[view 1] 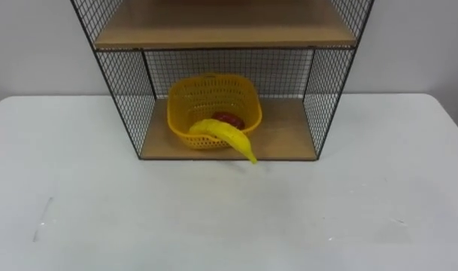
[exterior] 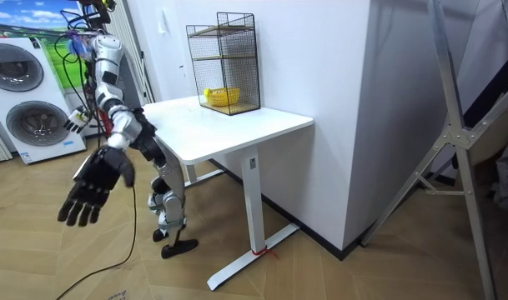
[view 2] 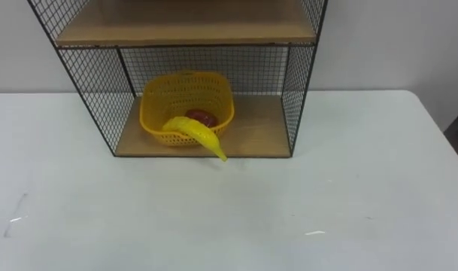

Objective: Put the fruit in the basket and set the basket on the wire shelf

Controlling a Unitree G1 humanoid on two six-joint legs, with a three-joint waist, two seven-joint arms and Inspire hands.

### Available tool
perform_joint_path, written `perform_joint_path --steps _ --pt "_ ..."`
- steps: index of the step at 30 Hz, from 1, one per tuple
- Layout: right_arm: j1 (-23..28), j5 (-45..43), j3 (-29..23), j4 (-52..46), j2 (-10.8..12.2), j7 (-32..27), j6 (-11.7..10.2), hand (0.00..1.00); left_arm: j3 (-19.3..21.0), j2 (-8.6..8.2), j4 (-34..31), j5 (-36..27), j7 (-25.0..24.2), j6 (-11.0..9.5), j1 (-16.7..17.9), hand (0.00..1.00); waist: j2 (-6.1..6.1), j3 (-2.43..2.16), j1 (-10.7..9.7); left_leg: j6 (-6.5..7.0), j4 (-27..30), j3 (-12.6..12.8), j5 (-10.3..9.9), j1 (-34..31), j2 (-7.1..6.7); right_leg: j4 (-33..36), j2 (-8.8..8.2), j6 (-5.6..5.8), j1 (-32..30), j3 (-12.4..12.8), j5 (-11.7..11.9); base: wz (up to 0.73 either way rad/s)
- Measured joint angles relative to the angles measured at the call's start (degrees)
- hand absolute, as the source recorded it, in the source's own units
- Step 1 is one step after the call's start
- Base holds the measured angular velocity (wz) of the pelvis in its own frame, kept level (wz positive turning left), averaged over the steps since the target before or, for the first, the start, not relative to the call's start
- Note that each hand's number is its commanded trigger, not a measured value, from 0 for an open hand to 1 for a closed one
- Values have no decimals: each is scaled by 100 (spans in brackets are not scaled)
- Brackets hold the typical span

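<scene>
- The yellow basket (view 1: 210, 94) stands on the bottom wooden board (view 1: 285, 135) of the wire shelf (view 1: 127, 98), left of the board's middle and well inside the mesh walls.
- A banana (view 1: 227, 135) lies over the basket's front rim. Its tip hangs out past the front edge of the shelf.
- A red fruit (view 1: 229, 119) sits in the basket just behind the banana.
- The shelf's upper board (view 1: 221, 26) is above the basket.
- The shelf stands at the far side of a white table (view 1: 213, 218), close to the wall.
- The robot stands at the table's edge facing the shelf's open front, well back from it.
- Its right hand (exterior: 95, 187) hangs off the table with fingers spread and loose, holding nothing.
- Its left hand (exterior: 74, 122) is at its far side, away from the shelf. It is open.
</scene>
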Motion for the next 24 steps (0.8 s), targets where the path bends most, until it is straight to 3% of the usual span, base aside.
perform_joint_path --steps 2,4,7,8,11,12,13,14,16,19,22,23,24 --pt "21 82 172 469 213 176 -103 0 -59 -1 495 19 57 -50 -87 0 -8 0 21 1 8 -13 -6 0 2 -8 6 0 10 2 0 2" --pt "-17 76 580 953 435 343 -117 0 -373 -27 828 134 93 -79 -196 0 -25 -1 37 -4 9 -19 -2 8 4 -11 12 0 31 -1 3 2" --pt "-296 -60 1244 1876 828 786 -1 0 -1200 -281 1466 844 -212 -43 -376 0 -32 -5 8 -18 1 -9 3 29 11 -28 19 8 58 6 49 -1" --pt "-343 -153 1349 2024 889 861 38 0 -1312 -343 1586 1055 -304 -26 -407 0 -31 -5 -4 -20 0 -1 4 34 17 -45 28 6 66 16 55 -4" --pt "-627 -593 1978 2689 1153 1318 311 0 -1967 -634 2016 2180 -839 289 -487 0 -43 -1 -108 -51 -35 6 21 65 86 -340 131 2 234 31 227 -6" --pt "-729 -1051 2164 2806 1233 1488 480 0 -2214 -764 2084 2818 -1083 450 -490 0 -49 2 -123 -73 -104 10 42 135 93 -467 152 0 326 38 289 -11" --pt "-813 -1646 2460 2952 1276 1706 618 0 -2469 -864 2114 3520 -1331 591 -528 0 -49 10 -130 -81 -114 14 48 181 109 -580 180 -11 387 40 352 -10" --pt "-857 -1961 2655 3022 1279 1814 701 0 -2608 -885 2131 3845 -1449 675 -570 0 -55 16 -130 -83 -129 25 50 211 115 -620 187 -4 420 44 371 -6" --pt "-1101 -2971 3510 3018 1244 2226 972 0 -3313 -894 2133 4804 -1834 992 -752 0 -95 21 -78 -52 -307 93 115 397 110 -717 202 -18 528 131 424 -16" --pt "-1467 -4061 4253 2956 1194 2703 1180 0 -4048 -886 2079 5766 -2164 1290 -1115 0 -93 24 -114 -68 -322 156 146 425 116 -722 215 -20 523 190 454 -13" --pt "-1621 -4750 4635 2788 1209 3187 1356 0 -4561 -861 1985 6379 -2426 1443 -1454 0 -91 31 -123 -52 -390 152 175 476 109 -763 220 -6 563 197 499 0" --pt "-1644 -4907 4647 2742 1223 3265 1408 0 -4613 -860 1981 6459 -2475 1481 -1530 0 -89 41 -129 -52 -423 153 190 488 109 -799 224 -24 576 196 521 0" --pt "-1685 -5194 4686 2652 1250 3391 1471 0 -4709 -860 1971 6591 -2581 1536 -1675 0 -86 108 -125 -49 -449 154 207 508 108 -824 228 -21 598 198 539 0"
